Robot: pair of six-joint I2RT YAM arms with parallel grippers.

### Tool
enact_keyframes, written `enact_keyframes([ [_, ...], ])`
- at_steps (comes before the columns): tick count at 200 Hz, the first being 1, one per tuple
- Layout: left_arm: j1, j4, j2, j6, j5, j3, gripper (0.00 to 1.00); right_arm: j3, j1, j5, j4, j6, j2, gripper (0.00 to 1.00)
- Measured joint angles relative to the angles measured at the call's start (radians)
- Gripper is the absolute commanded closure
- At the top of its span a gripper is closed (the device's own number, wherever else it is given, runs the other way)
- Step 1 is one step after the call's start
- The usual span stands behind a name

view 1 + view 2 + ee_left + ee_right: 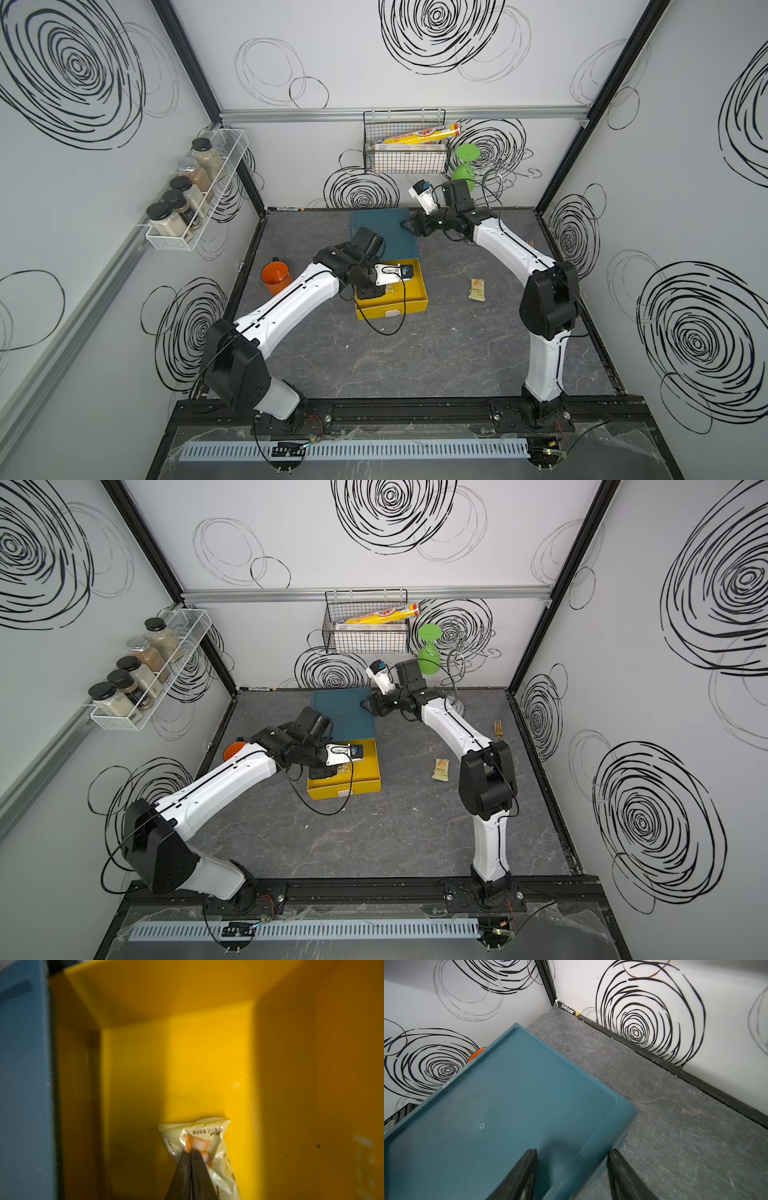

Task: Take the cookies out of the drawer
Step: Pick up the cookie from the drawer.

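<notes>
Noted orange cup at far left of table. Found left gripper down inside yellow drawer, jaws pressed together on crumpled end of pale yellow cookie packet; packet inside drawer, lifted or resting not discernible. Behind drawer, logged teal cabinet. Found right gripper at cabinet corner, jaws apart, one finger over cabinet top, one over bare table; contact not discernible. Further right, logged second pale yellow packet flat on table, well apart from drawer.
</notes>
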Motion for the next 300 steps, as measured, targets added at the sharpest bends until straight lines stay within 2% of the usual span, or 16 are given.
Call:
enact_keyframes([
  [32,-0.004,0.004,0.000,-0.005,-0.002,0.003,1.00,-0.003,0.000,0.000,0.005,0.005,0.000,0.43],
  [158,-0.022,-0.016,-0.068,-0.014,0.005,0.108,1.00,-0.014,0.000,0.006,0.023,0.020,-0.004,0.43],
  [207,-0.043,-0.053,-0.087,-0.041,0.011,0.229,1.00,-0.017,0.000,0.013,0.026,0.020,-0.006,0.44],
  [241,-0.042,-0.050,-0.160,-0.078,0.006,0.277,1.00,-0.015,0.000,0.017,0.025,0.020,-0.006,0.43],
  [262,0.021,-0.035,-0.229,-0.120,0.003,0.273,1.00,-0.014,0.000,0.021,0.024,0.020,-0.006,0.44],
  [300,0.289,0.087,-0.331,-0.232,-0.021,0.195,1.00,-0.014,0.000,0.026,0.024,0.020,-0.006,0.44],
])
